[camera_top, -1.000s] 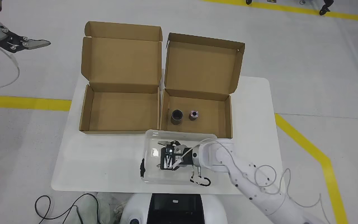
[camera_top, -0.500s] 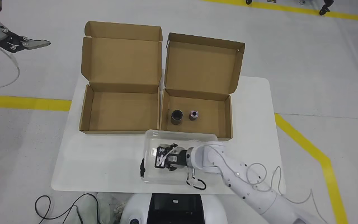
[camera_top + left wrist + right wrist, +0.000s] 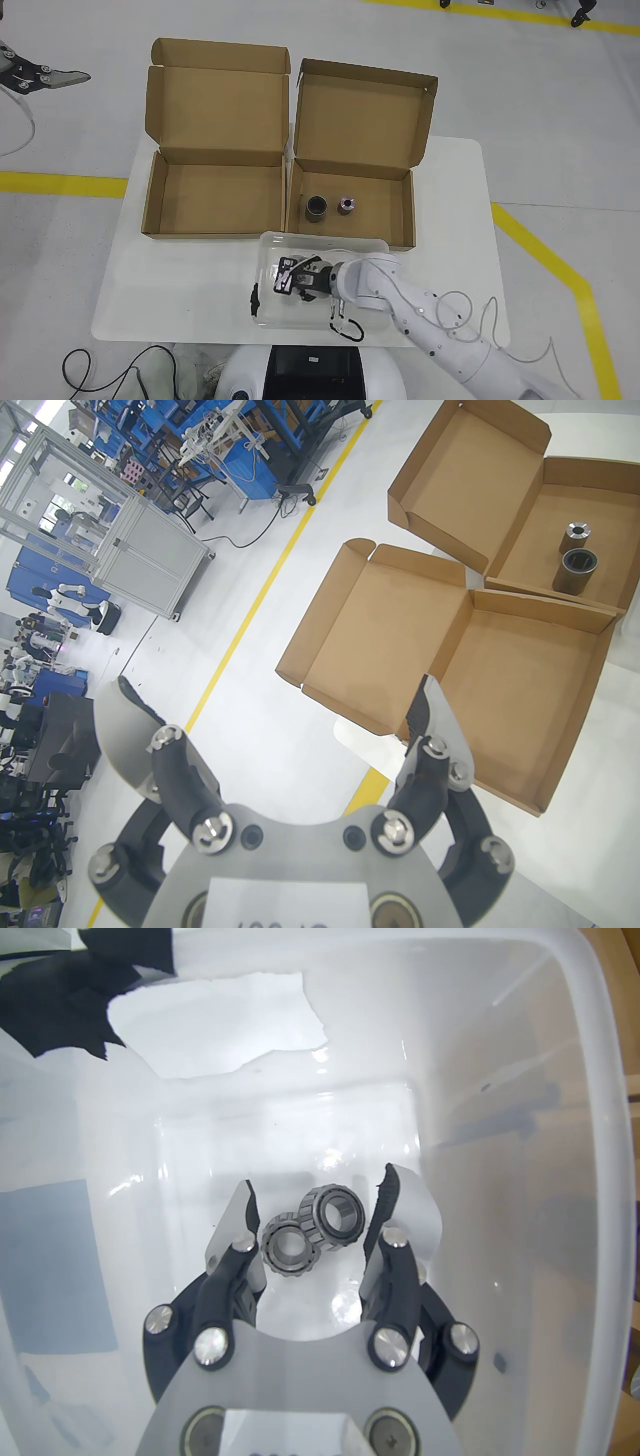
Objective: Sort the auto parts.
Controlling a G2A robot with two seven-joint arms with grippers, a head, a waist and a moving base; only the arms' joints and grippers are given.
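Boxed: two sleeves [image 3: 318,207], centre box [image 3: 380,200] | Remaining: two bearings [image 3: 312,1228], bin [image 3: 325,238] lower centre | my right gripper [image 3: 318,1183] spread around them; left gripper [image 3: 272,685] spread, empty

The right arm [image 3: 430,315] comes in from the robot's right flank, white links bent low across its front, wrist turned to the left. There's the right end effector [image 3: 317,1198], its black-padded fingers [image 3: 251,1210] parted with a clear gap between them. Over on the other side, the left end effector [image 3: 272,695] hangs high and far out, tips spread wide.
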